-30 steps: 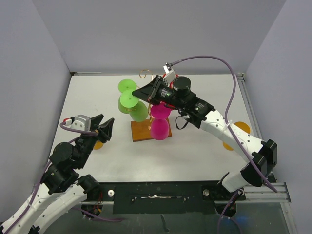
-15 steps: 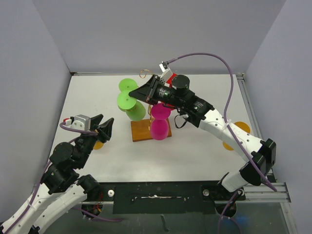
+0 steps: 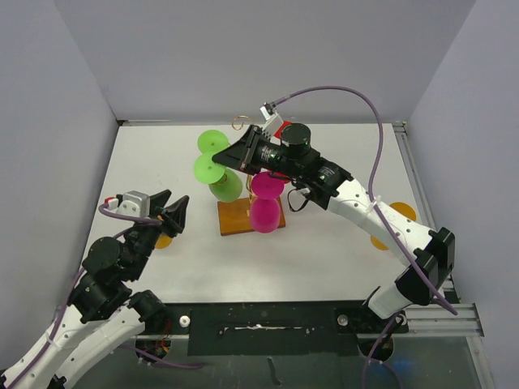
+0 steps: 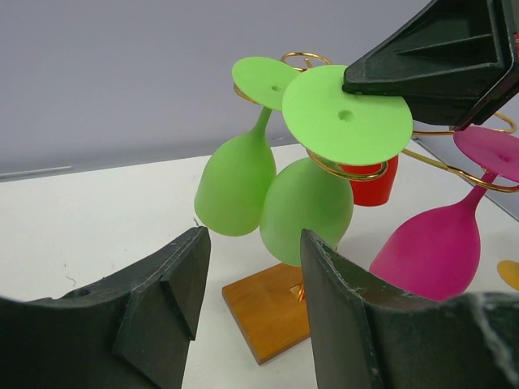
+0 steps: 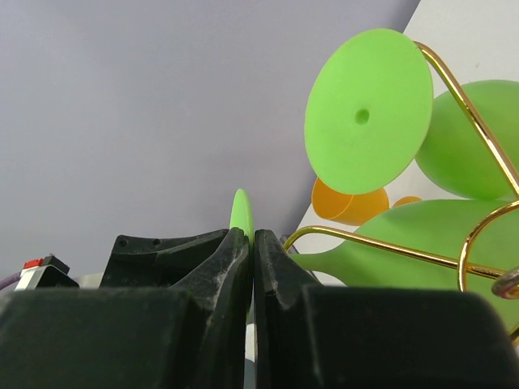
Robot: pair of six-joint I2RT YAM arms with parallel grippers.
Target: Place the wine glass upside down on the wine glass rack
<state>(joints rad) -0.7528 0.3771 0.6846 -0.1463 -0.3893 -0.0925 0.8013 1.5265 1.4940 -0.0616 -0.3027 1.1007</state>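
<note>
Grip: right pincer (image 5: pixel 251 239) clenches the wine glass (image 4: pixel 306 212) by its foot; seat its stem fully in the wine glass rack (image 4: pixel 268 316) scroll before releasing; left pincer (image 4: pixel 253 237) stands released.

Right tool (image 5: pixel 250 237) clamped (seemingly); left tool (image 4: pixel 253 243) agape.

The wine glass rack (image 5: pixel 470 121) is thin, shiny gold-coloured metal wire on a smooth brown wooden base (image 4: pixel 268 316), the green wine glass (image 4: pixel 347 113) and the pink glass (image 4: pixel 434 251) look like matt, opaque plastic, and the white table (image 3: pixel 324 243) is matt.
</note>
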